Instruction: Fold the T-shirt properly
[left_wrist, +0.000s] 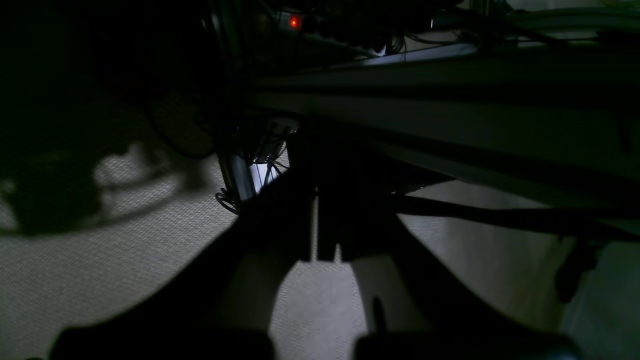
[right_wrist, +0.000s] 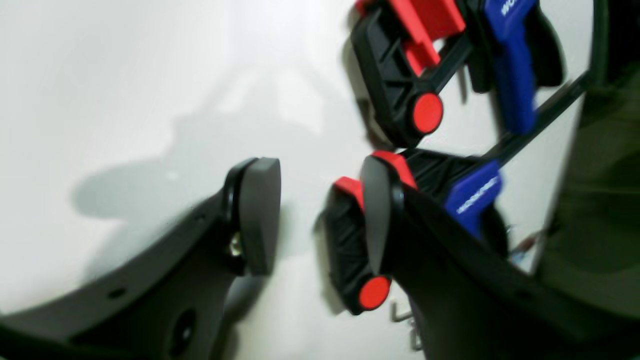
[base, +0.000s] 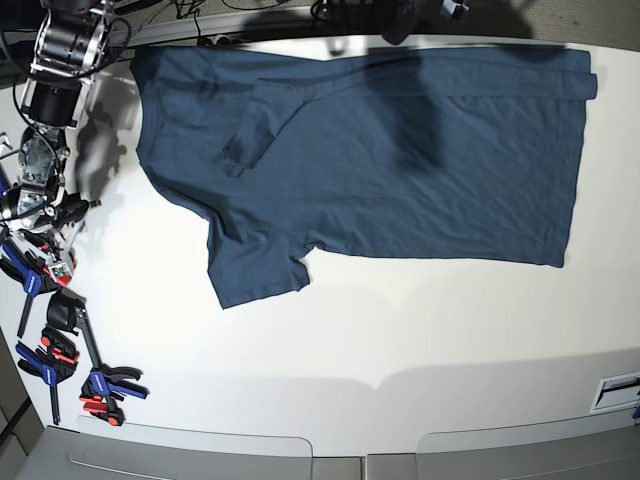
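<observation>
Plainly, our right gripper (right_wrist: 320, 215) stands spread, its two dark pads well apart with white table (right_wrist: 125, 75) and part of a clamp between them and nothing pinched; it hangs over the table's edge, just beside a cluster of red, black and blue bar clamps (right_wrist: 425, 110). Our left gripper (left_wrist: 320, 250) is only a dark silhouette in its own wrist view; a thin bright slit shows between the fingers, but they are closed, and they seem to hold nothing. That view looks down past the table onto a textured floor, so we judge this arm to be off the work surface. In the base view the right arm (base: 50, 120) sits at the table's side, near one sleeve. The T-shirt (base: 400, 150) lies spread along the far half of the table, mostly flat, with one sleeve (base: 255, 275) pointing toward us and some fabric doubled over near the collar. We judge that folding has hardly begun. The next move calls for bringing both grippers over the cloth to take an edge.
</observation>
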